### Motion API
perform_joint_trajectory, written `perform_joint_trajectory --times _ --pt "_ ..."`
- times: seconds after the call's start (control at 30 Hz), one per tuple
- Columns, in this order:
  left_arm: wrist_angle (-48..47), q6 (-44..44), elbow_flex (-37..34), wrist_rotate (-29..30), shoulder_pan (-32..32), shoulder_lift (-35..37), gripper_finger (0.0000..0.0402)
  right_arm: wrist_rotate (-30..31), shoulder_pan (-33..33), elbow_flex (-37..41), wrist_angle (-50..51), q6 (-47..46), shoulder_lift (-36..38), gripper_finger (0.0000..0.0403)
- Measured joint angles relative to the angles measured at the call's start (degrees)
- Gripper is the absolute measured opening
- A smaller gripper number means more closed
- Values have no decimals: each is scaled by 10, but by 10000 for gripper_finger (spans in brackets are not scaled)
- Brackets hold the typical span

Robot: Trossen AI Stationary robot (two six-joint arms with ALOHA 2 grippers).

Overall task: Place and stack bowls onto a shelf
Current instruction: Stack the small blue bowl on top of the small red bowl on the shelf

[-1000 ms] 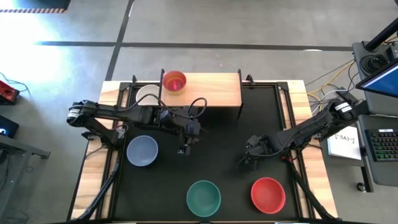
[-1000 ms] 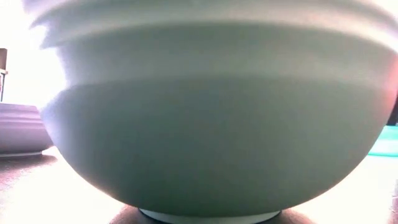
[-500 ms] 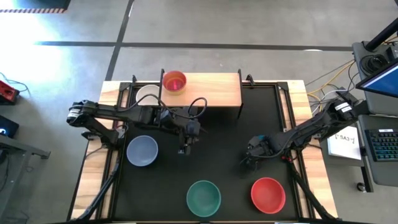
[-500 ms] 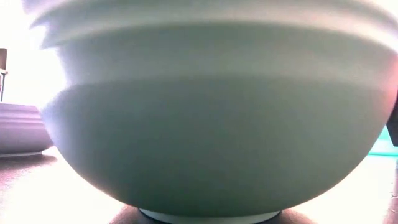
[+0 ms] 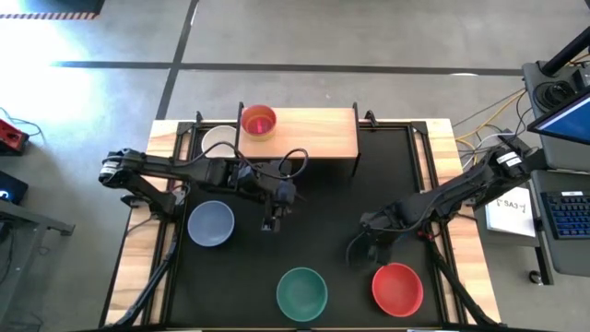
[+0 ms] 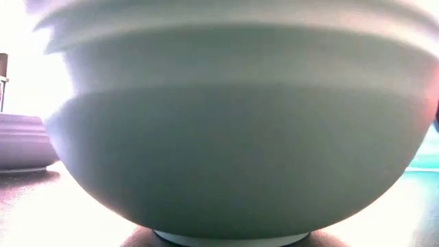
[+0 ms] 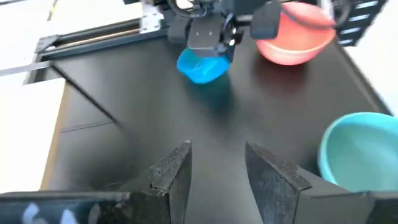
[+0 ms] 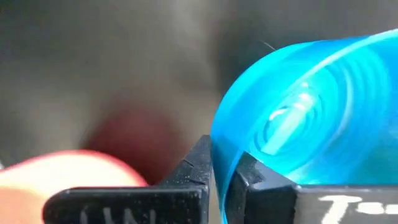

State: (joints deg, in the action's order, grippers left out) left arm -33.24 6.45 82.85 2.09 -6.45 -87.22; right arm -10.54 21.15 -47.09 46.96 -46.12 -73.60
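My right arm reaches in low from the right edge, and its right tool (image 7: 211,38) is pinching the rim of the small blue bowl (image 8: 298,118) on the black surface (image 5: 323,221), just beside the red bowl (image 5: 397,287). My left arm stretches across mid-surface, left tool (image 7: 214,168) spread and holding nothing. Counting bowls: one green (image 5: 302,290), one lavender-blue (image 5: 211,223), one white (image 5: 219,139) beside the shelf (image 5: 313,134), and one pinkish-red bowl (image 5: 259,121) on it.
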Motion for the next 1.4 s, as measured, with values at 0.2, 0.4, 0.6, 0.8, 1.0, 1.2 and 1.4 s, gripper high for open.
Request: perform_joint_trajectory --times 0.2,0.4,0.6,0.8,1.0,1.2,1.4 --pt "5 28 0 -54 -6 0 132 -18 2 -112 -23 237 0 9" --pt "24 71 0 -107 -20 0 132 -20 3 -218 -72 406 -3 9" --pt "79 97 0 -119 -37 0 132 -62 3 -279 -86 555 -24 9" --pt "111 98 0 -126 -41 0 132 -90 3 -325 -69 644 -66 9" --pt "128 85 -1 -197 -47 -13 132 -91 2 -379 -31 704 -101 8" --pt "145 83 -1 -208 -64 -38 132 -94 2 -415 -12 736 -123 8" --pt "153 80 -1 -211 -72 -56 132 -94 2 -426 3 745 -133 9"
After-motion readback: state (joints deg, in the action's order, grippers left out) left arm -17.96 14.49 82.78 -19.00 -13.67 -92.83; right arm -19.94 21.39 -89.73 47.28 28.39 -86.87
